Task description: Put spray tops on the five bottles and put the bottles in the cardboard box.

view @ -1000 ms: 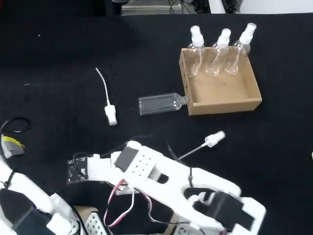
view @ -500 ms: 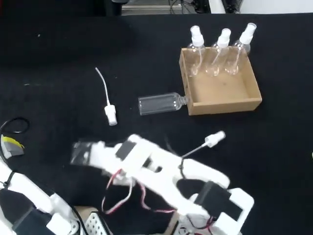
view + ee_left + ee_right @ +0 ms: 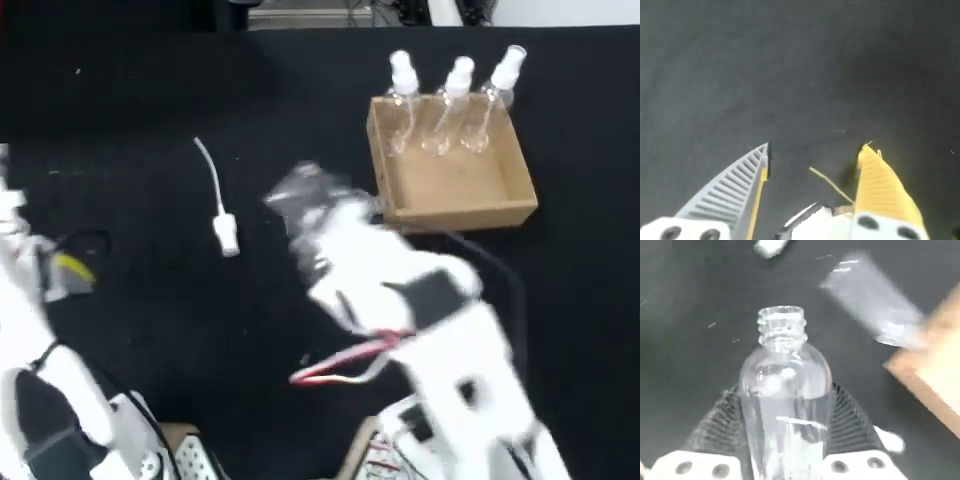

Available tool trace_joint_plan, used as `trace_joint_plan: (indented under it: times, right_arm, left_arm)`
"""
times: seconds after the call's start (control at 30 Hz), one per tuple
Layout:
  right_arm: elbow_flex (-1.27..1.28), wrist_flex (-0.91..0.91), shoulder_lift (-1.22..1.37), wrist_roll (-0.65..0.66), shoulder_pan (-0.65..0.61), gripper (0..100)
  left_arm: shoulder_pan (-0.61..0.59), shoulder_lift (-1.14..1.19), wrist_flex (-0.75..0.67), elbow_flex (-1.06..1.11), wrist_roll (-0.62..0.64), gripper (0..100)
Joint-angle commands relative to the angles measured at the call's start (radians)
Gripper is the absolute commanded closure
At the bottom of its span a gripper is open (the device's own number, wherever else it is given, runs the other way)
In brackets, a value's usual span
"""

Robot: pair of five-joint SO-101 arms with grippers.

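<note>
My right gripper [image 3: 782, 405] is shut on a clear bottle [image 3: 782, 385] with a bare threaded neck. In the high view that gripper [image 3: 305, 200] hangs blurred just left of the cardboard box [image 3: 455, 212]. A second uncapped bottle [image 3: 872, 300] lies beyond it on the table, next to the box corner [image 3: 935, 370]. Three bottles with spray tops [image 3: 458, 75] lean on the box's far wall. A loose spray top [image 3: 226, 232] with a long tube lies left of centre. My left gripper [image 3: 812, 155] is open over bare black cloth at the table's left edge [image 3: 62, 270].
The table is covered with black cloth [image 3: 150, 90]. The near half of the box floor [image 3: 450, 185] is bare. The right arm's white body [image 3: 440, 330] and red wires [image 3: 340, 365] span the near middle of the table.
The right arm has swung from the near left of the table up toward the box. The left arm has shifted at the left edge.
</note>
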Motion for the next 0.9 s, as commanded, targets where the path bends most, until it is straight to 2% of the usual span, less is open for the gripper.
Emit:
trace_joint_plan:
  times: [0.0, 0.07, 0.23, 0.3, 0.43, 0.57, 0.87]
  right_arm:
    - [-0.107, 0.061, -0.182, -0.003, 0.239, 98.8]
    - [-0.117, 0.083, -0.234, 0.051, 0.351, 98.8]
    - [-0.097, 0.127, -0.262, 0.180, 0.546, 98.8]
    - [-0.071, 0.127, -0.262, 0.206, 0.597, 98.8]
    - [-0.016, 0.124, -0.268, 0.245, 0.655, 98.8]
    - [0.007, 0.124, -0.269, 0.247, 0.684, 98.8]
    - [0.007, 0.130, -0.269, 0.244, 0.686, 98.8]
  left_arm:
    - [0.216, -0.028, -0.071, 0.047, -0.006, 74]
    - [0.314, -0.031, -0.161, 0.084, -0.040, 74]
    - [0.507, -0.028, -0.338, 0.166, -0.310, 74]
    - [0.550, -0.025, -0.407, 0.179, -0.336, 74]
    - [0.573, 0.052, -0.560, 0.159, -0.255, 74]
    - [0.564, 0.235, -0.678, 0.085, -0.173, 74]
    - [0.513, 0.572, -0.703, -0.202, -0.081, 74]
